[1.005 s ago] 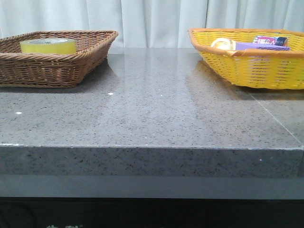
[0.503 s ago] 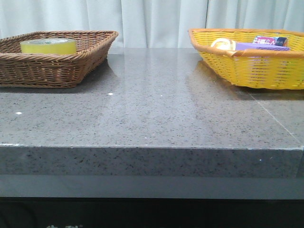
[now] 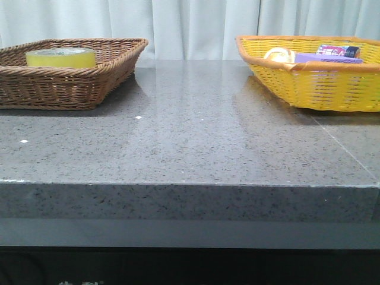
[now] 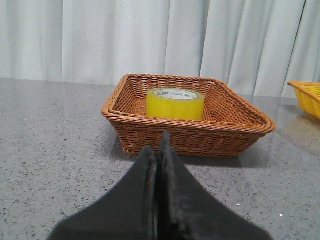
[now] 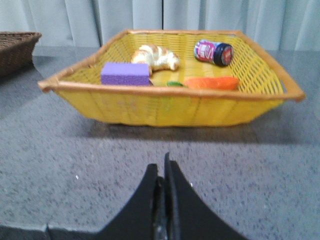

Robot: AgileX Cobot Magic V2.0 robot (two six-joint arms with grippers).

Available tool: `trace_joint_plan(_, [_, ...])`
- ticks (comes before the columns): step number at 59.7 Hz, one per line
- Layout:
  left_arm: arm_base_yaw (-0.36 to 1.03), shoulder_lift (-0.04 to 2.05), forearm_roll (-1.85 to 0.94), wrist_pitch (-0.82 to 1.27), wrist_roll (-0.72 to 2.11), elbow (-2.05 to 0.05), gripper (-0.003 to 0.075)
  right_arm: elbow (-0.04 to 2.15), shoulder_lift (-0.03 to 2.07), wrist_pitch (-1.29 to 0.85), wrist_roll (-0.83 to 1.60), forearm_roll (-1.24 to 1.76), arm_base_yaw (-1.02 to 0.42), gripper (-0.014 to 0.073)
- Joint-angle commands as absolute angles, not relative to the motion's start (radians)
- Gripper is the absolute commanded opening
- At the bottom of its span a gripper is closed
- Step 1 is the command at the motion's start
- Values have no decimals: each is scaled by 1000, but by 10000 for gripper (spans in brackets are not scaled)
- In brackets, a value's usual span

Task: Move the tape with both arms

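1. The tape (image 4: pixel 175 104), a wide roll of glossy yellow packing tape with a white, green-printed core, is lying flat in the brown wicker basket (image 4: pixel 150 135) at the far left of the grey speckled surface (image 3: pixel 196 142), sitting toward that basket's middle.
2. The left hand (image 4: pixel 159 150) is pointing at the brown basket from the near side, well apart from it, with its fingers pressed together and gripping nothing.
3. The right hand (image 5: pixel 162 172) is facing the yellow basket (image 5: pixel 165 107) at the far right, likewise pinched closed and empty, hanging over bare surface short of the basket's near wall.
4. The yellow basket is holding a croissant (image 5: pixel 156 57), a purple block (image 5: pixel 126 74), a small jar (image 5: pixel 214 52) on its side and an orange carrot (image 5: pixel 212 82), so free room for the roll is looking limited.
5. Judging from this, the task is only beginning: no grasp is made yet.
6. Risks from here:
   - the left fingers, coming in low and unopened, could be striking the basket's woven rim and shoving the light basket back;
   - the glossy roll could be slipping if gripped across its smooth outer face;
   - a handover in mid-air could be dropping the roll if one hand is releasing before the other is gripping firmly.
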State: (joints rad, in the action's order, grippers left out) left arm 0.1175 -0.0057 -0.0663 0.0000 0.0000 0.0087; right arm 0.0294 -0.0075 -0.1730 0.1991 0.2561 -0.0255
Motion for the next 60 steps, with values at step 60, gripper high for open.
trace_joint_plan(60, [118, -23, -70, -82, -5, 48, -20, -2, -38, 182, -10, 57, -32, -68])
